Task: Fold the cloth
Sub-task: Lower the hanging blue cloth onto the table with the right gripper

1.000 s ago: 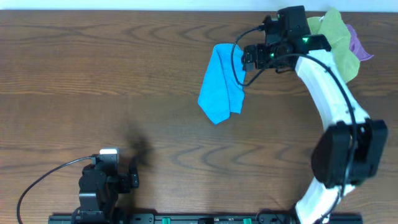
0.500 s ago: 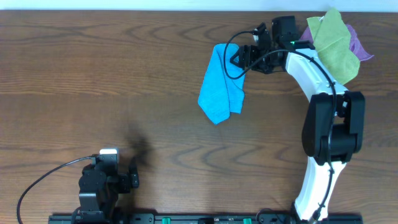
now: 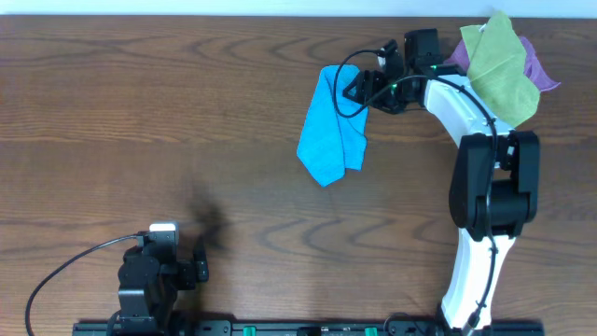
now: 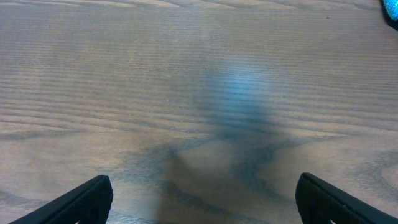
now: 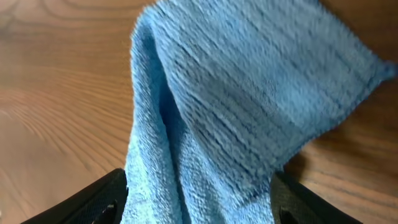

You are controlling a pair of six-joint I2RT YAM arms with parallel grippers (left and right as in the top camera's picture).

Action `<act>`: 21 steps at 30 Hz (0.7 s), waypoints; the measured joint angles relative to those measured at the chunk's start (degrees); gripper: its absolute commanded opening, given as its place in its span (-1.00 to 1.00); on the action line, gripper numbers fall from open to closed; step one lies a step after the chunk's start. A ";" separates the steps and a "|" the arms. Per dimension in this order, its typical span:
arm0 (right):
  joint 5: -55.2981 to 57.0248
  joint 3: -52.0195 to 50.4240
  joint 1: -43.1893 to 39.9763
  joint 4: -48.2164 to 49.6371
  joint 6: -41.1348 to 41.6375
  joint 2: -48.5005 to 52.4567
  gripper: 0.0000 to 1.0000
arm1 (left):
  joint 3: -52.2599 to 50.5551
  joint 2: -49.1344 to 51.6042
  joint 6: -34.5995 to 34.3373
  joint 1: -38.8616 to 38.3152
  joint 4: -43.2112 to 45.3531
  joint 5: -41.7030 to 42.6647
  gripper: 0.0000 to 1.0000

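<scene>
Overhead camera looks straight down over the whole table [image 3: 140, 112]. Left wrist camera faces its bare top closely. Right wrist camera sits very near the cloth [image 5: 249, 93], which is also seen from overhead.

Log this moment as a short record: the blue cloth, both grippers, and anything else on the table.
cloth: lies on the table, bunched into a long strip, not neatly folded
right gripper: open, fingers either side of the cloth's upper right edge
left gripper: open, over bare wood, far from the cloth
yellow-green cloth: far right corner, lying over the purple cloth
</scene>
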 measured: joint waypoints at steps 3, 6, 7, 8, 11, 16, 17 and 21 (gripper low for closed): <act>0.22 0.00 0.00 -2.19 0.09 0.00 0.48 | 0.00 0.00 0.02 0.00 0.00 0.00 0.90; 0.35 0.00 0.00 -4.72 0.11 0.00 0.48 | 0.00 0.00 0.02 0.00 0.00 0.02 0.90; 0.37 0.00 0.00 -4.83 0.09 0.00 0.47 | 0.00 0.00 0.02 0.00 -0.02 0.02 0.90; 0.44 0.00 0.00 -4.83 0.09 0.00 0.48 | 0.00 0.00 0.02 0.00 0.00 0.00 0.91; 1.11 0.00 0.00 -3.98 0.07 0.00 0.47 | 0.00 0.00 0.02 -0.02 0.00 0.02 0.91; 2.08 0.00 0.02 -2.03 0.04 0.00 0.46 | 0.02 0.00 0.02 0.00 0.00 0.00 0.90; 2.34 0.00 0.09 -1.46 0.02 0.00 0.45 | 0.00 0.00 0.02 0.00 0.00 0.02 0.90; 3.41 0.00 0.46 0.46 -0.09 0.00 0.44 | 0.00 0.00 0.00 0.00 0.00 0.00 0.90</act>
